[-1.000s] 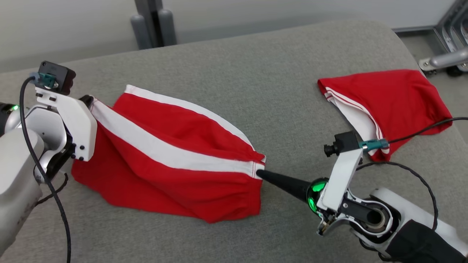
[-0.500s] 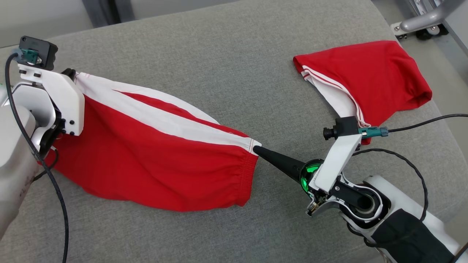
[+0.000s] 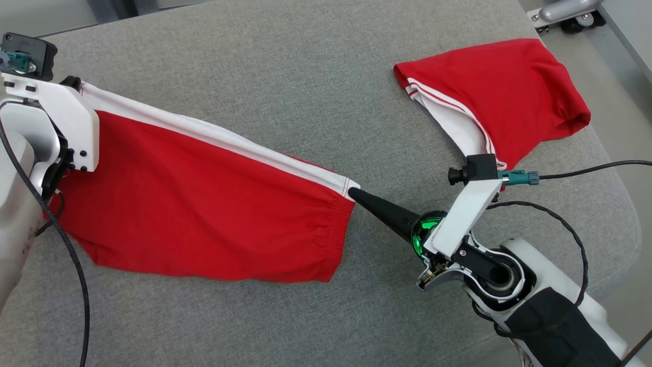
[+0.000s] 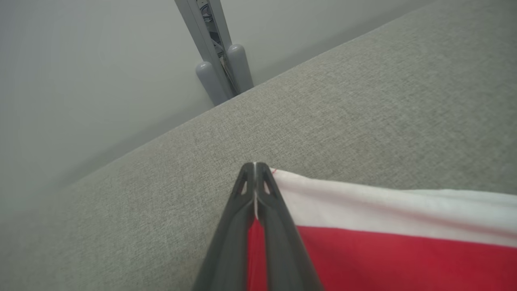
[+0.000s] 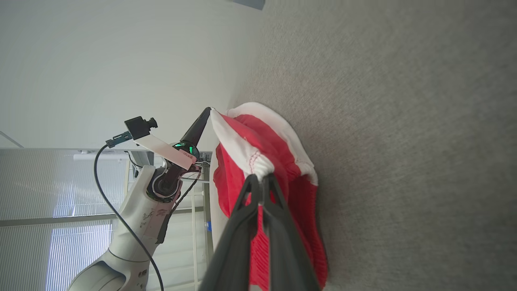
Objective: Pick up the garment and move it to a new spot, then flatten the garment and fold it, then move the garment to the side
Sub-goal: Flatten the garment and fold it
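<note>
Stretching taut between the two arms, the red garment (image 3: 204, 204) sits over the left half of the grey cushion (image 3: 305, 76), its white-striped edge pulled into a straight line. The left gripper (image 4: 254, 178) has its fingers pressed together on one corner of the white band. The right gripper (image 3: 356, 194) is pinched tight on the opposite corner, by the gathered waistband.

The pick-up looks done and the flattening is in hand (the cloth is spread, with few wrinkles). Its lower edge seems to lie on the cushion, though it may hang just clear. Laying it down, folding it and moving it aside all remain.

For room, bare cushion lies beyond the striped edge and in front of the lower edge, and a wide strip separates this piece from a second red garment (image 3: 499, 86) near the cushion's right edge. That right side is the crowded one: the other cloth reaches almost to the rounded corner, with a metal frame (image 3: 565, 10) just past it.
</note>
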{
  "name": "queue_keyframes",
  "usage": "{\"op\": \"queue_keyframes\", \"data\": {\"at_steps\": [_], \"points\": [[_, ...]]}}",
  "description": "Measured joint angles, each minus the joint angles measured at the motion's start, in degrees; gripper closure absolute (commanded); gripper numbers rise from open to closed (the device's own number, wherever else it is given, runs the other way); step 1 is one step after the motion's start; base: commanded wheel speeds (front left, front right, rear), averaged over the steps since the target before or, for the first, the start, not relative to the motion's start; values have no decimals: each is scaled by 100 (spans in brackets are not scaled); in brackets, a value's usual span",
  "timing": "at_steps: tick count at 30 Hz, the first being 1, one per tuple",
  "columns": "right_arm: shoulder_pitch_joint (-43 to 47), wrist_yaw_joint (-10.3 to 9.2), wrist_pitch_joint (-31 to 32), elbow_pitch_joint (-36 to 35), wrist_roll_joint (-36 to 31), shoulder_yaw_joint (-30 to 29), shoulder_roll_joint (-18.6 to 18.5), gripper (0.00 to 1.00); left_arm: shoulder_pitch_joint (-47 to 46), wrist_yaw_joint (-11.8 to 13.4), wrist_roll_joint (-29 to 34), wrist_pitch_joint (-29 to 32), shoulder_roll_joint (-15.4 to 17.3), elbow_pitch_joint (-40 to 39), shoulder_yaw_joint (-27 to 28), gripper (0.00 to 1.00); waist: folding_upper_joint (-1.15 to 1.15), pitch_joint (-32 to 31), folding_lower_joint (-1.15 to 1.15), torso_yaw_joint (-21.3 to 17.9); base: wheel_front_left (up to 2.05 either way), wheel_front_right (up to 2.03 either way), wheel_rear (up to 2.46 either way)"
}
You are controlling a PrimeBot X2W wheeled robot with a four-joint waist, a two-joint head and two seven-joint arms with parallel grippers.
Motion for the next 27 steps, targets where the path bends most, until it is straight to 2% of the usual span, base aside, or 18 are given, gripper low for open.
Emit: {"op": "queue_keyframes", "data": {"at_steps": [9,10,11,12,14,15,16,17,23,27], "points": [[84,0,105,80,-227,-229,215,100,-129,-144,91,-75,-174,481,-146,100,0,123,0,-25,0,0,0],[89,0,110,96,-252,-246,226,88,-163,-145,92,-100,-205,522,-157,100,0,135,0,-17,0,0,0],[91,0,120,113,-269,-270,242,42,-177,-146,94,-109,-236,554,-165,100,0,143,0,-7,0,0,0],[94,0,130,140,-253,-315,277,0,-177,-152,103,-126,-258,593,-176,100,0,150,0,3,0,0,0],[107,0,182,178,-176,-435,354,0,-178,-178,103,-174,-281,687,-186,100,0,149,0,22,0,0,0],[107,0,205,196,-167,-471,361,0,-179,-177,103,-205,-292,726,-188,78,0,143,0,32,0,0,0],[108,0,212,215,-177,-494,360,0,-181,-175,103,-207,-309,770,-192,78,0,137,0,41,0,0,0],[108,0,212,244,-210,-523,360,0,-181,-168,101,-207,-335,822,-194,0,0,128,0,50,0,0,0],[105,0,221,436,-427,-613,355,0,-181,-188,89,-434,-485,1037,-205,0,0,32,0,97,0,0,0],[90,0,11,457,-680,-659,247,0,-183,-166,85,-759,-555,1128,-181,0,0,-80,0,137,0,0,0]]}}
